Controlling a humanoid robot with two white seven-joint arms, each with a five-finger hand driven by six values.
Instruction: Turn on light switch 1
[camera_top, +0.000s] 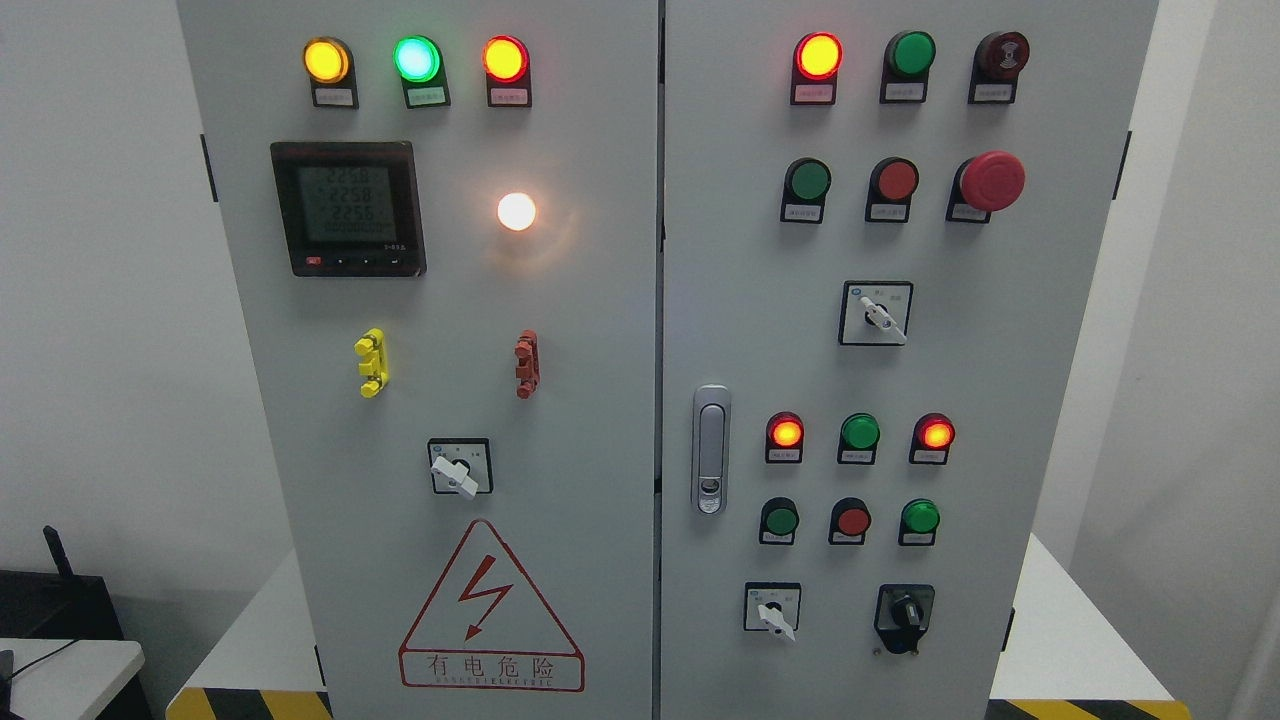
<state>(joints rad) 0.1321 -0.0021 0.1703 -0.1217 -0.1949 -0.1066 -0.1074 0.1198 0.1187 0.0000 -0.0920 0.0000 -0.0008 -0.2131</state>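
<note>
A grey electrical cabinet (600, 400) with two doors fills the head view. The left door carries a rotary selector switch (459, 468) with a white knob pointing down-right. A white lamp (516, 211) above it glows brightly. The right door has three more rotary switches: an upper one (876, 313), a lower white-knobbed one (772, 608) and a black-knobbed one (905, 612). Neither robot hand nor arm is in view.
The left door holds lit yellow, green and red lamps (416, 58), a digital meter (347, 207), yellow (371, 362) and red (526, 364) clips and a hazard triangle (488, 610). The right door has push buttons, a red emergency stop (990, 181) and a handle (710, 450).
</note>
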